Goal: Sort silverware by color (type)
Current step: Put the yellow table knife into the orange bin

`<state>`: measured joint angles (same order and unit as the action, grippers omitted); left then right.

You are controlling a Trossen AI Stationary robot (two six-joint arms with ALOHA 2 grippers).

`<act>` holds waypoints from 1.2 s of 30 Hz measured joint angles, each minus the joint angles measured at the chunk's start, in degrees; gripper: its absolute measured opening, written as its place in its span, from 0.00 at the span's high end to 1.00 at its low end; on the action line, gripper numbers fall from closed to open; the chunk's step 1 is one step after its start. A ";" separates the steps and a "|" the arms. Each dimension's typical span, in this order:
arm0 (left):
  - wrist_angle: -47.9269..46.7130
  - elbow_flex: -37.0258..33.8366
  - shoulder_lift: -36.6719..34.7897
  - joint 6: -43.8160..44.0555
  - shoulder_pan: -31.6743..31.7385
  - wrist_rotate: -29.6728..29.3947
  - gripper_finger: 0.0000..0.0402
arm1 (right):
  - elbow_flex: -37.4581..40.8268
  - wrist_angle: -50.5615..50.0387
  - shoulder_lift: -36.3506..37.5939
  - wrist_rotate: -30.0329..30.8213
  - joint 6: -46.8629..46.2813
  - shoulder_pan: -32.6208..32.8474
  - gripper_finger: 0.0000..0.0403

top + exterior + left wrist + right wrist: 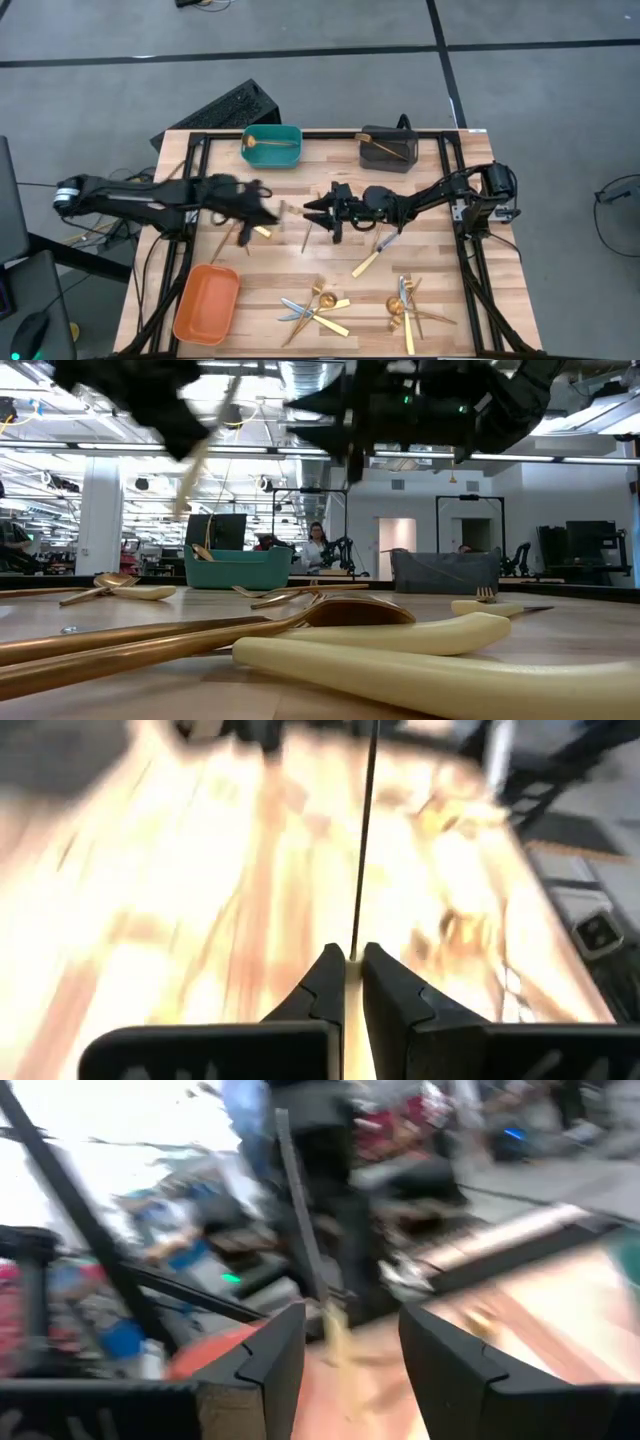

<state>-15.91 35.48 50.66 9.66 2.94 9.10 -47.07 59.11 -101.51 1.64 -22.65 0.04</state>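
Observation:
My left gripper [350, 960] hangs above the table's middle left [262, 208], shut on a knife [362, 840] with a pale handle [195, 465] and a thin dark blade. Just to its right, my right gripper [314, 210] points level at it with fingers open [350, 1315] and nothing between them. The knife [300, 1220] shows beyond that gap. More silverware lies on the table near its front edge, in two heaps [315, 305] [405, 305]. A single knife [372, 255] lies under the right arm. My left gripper pinches the knife between its two fingers, which close on the pale part [350, 978]. The blade [366, 810] runs straight on past the fingertips, seen edge-on. The knife is lifted clear of the table and hangs slanted in the low view.
A teal bin [271, 146] with a gold spoon and a dark grey bin [388, 148] with one piece stand at the far edge. An orange bin [207, 303] sits at the near left. A black frame [455, 190] rims the table.

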 joint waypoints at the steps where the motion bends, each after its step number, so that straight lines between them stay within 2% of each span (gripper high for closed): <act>1: -5.50 0.00 -3.59 3.30 -1.52 -2.62 0.99 | 0.00 -1.45 0.00 0.95 0.00 -0.28 0.53; 5: -20.17 -0.02 -16.49 19.68 -10.11 -11.56 1.00 | 0.00 -5.30 0.00 3.12 0.19 -1.17 0.54; 8: -28.93 -0.04 -23.41 33.91 -18.36 -18.52 1.00 | 0.00 -5.37 0.00 4.52 0.66 -1.57 0.54; 13: -32.18 -3.02 -28.15 52.61 -32.11 -26.02 1.00 | 0.00 -5.50 0.02 4.83 0.74 -3.00 0.54; 18: -31.68 -5.62 -23.90 64.94 -43.36 -29.22 1.00 | 0.00 -5.90 0.02 4.72 0.81 -4.37 0.54; 26: -26.11 -5.18 -12.60 74.51 -58.79 -36.57 1.00 | 0.00 -6.46 0.02 4.72 0.81 -7.03 0.54; 36: -26.37 -5.16 2.46 104.01 -79.16 -47.41 0.98 | 0.00 -6.39 0.02 4.45 2.46 -8.29 0.54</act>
<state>-42.28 30.33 53.13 113.67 -76.22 -38.32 -47.07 52.71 -101.49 6.09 -20.19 -8.25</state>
